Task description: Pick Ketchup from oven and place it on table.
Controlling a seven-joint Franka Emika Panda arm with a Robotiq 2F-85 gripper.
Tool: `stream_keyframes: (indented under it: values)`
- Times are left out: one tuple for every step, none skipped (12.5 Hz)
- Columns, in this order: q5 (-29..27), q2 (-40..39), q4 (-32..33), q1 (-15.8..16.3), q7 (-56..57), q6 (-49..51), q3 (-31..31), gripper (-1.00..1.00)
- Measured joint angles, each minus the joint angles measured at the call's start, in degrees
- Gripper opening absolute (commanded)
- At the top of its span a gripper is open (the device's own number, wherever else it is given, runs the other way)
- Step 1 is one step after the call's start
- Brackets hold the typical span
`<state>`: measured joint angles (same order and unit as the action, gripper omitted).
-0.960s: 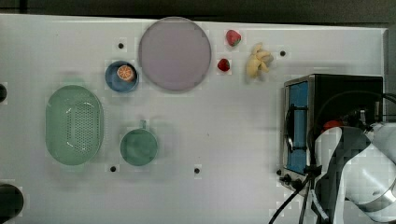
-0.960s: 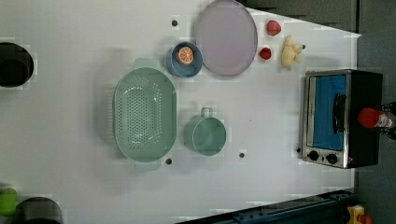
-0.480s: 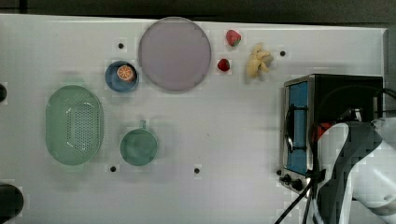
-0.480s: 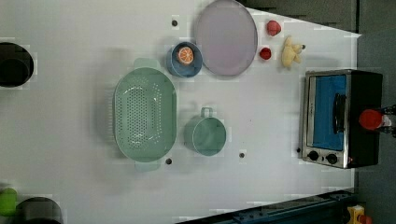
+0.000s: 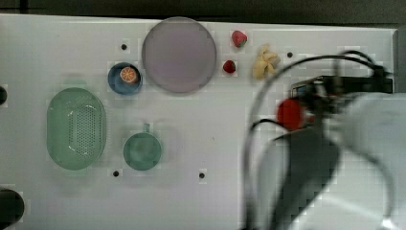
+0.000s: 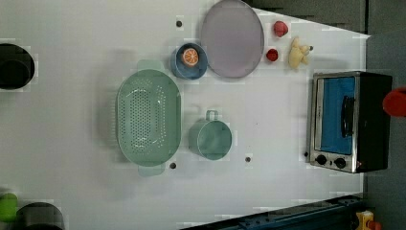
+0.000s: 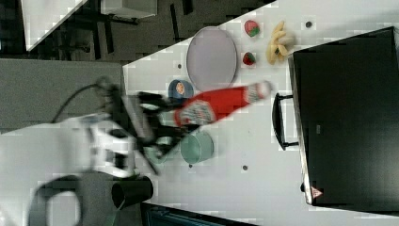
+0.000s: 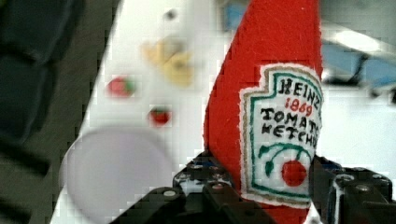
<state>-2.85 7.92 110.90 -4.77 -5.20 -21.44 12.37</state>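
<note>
The ketchup (image 7: 216, 106), a red bottle with a white label and white cap, is in the air with my gripper (image 7: 176, 120) shut on its lower body. In the wrist view the black fingers (image 8: 201, 179) press either side of the ketchup's (image 8: 271, 93) label. From above, the ketchup (image 5: 289, 114) shows as a red disc over the table (image 5: 215, 139), just off the oven's (image 5: 335, 81) front. The oven (image 6: 349, 122) stands at the left view's right, door shut, with the ketchup (image 6: 395, 101) beside it at the frame edge.
A purple plate (image 5: 178, 54), a blue bowl holding an orange slice (image 5: 124, 77), a green colander (image 5: 75, 128) and a green cup (image 5: 142, 151) sit on the table. Two strawberries (image 5: 239, 38) and a yellow banana bunch (image 5: 265, 61) lie near the oven. Cables loop around my arm.
My arm has risen and swung towards the top view's left, carrying the ketchup from over the oven out above the table.
</note>
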Motion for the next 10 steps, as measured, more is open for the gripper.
stream_keyframes:
  values:
    - [-1.5,1.7,1.3,1.4,-0.6,0.1,-2.5,0.01]
    - [-0.1,2.4,2.6,2.3,-1.8,0.0,-4.9,0.01]
    - [0.8,2.5,4.5,3.3,-4.7,0.5,-6.6,0.01]
    - [0.8,1.7,6.4,3.2,-7.6,1.0,-8.9,0.01]
    - [1.2,0.5,8.6,3.4,-10.7,0.5,-10.7,0.01]
    - [2.3,-0.6,12.6,3.5,-13.2,-2.6,-12.6,0.01]
    - [1.9,-1.7,15.9,3.8,-14.4,-4.8,-13.1,0.01]
    - [2.0,-4.3,19.0,3.6,-15.8,-7.3,-13.0,0.01]
    - [2.6,-7.1,21.2,3.7,-17.9,-10.7,-12.3,0.01]
    - [2.6,-10.1,22.2,3.7,-19.0,-15.6,-11.6,0.01]
